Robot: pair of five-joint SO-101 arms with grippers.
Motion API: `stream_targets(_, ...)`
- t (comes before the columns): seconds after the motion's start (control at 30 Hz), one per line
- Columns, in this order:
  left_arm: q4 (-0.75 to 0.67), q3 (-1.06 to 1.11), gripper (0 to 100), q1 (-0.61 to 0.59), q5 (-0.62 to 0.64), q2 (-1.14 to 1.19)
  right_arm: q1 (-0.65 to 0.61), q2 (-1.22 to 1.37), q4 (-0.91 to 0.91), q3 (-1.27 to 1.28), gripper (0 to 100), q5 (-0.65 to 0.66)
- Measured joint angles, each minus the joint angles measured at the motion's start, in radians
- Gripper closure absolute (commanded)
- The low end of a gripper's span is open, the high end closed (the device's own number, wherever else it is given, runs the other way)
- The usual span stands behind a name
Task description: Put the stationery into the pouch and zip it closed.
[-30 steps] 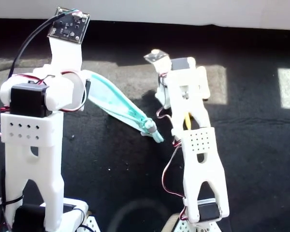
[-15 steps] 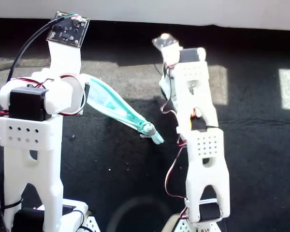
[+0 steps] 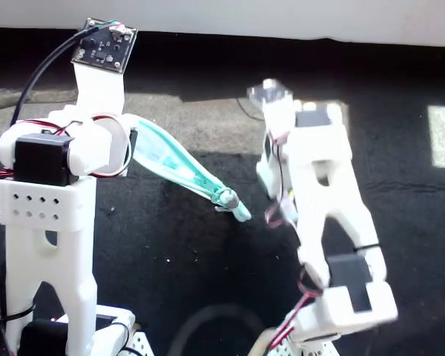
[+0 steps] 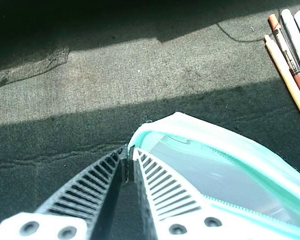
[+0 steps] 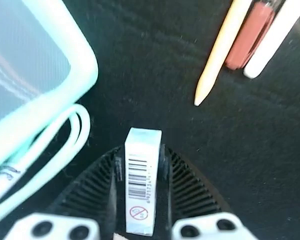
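Note:
My left gripper [image 4: 128, 152] is shut on the edge of the mint-green mesh pouch [image 4: 225, 175], holding it up off the mat. In the high view the pouch [image 3: 174, 167] slopes down from the left arm, its cord loop [image 3: 233, 204] at the low end. My right gripper [image 5: 138, 150] is shut on a small white barcoded box [image 5: 141, 187], just above the mat beside the pouch corner [image 5: 45, 75] and its cord [image 5: 65, 135]. A cream pencil [image 5: 220, 50], a brown pen [image 5: 250, 32] and a white pen [image 5: 272, 42] lie together beyond it. The same pens [image 4: 290, 65] lie far from the left gripper.
A dark mat [image 3: 170, 252] covers the table, with sunlit patches at the back [image 3: 200, 122] and far right [image 3: 443, 133]. A cable [image 3: 200, 326] curves near the arm bases. A white wall edge runs along the back.
The right arm has swung rightwards and leaned over, its wrist moving closer to the pouch's low end. The left arm and pouch have stayed in place.

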Motion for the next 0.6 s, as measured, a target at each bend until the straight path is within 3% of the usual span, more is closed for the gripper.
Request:
stream_targets(0.17, 0.0, 0.0, 99, 0.0, 0.0, 0.0, 0.0, -0.101, -0.253, 0.41, 99.3, 0.0)
stream_targets(0.33, 0.0, 0.0, 99, 0.0, 0.0, 0.0, 0.0, -0.107, -0.463, 0.617, 98.6, -0.002)
stream_targets(0.5, 0.002, 0.0, 99, 0.0, 0.0, 0.0, -0.003, -0.127, -0.476, 0.643, 83.1, -0.002)
stream_targets(0.6, 0.002, 0.0, 99, 0.0, 0.0, 0.0, -0.006, -0.13, -0.436, 0.64, 82.0, 0.0)
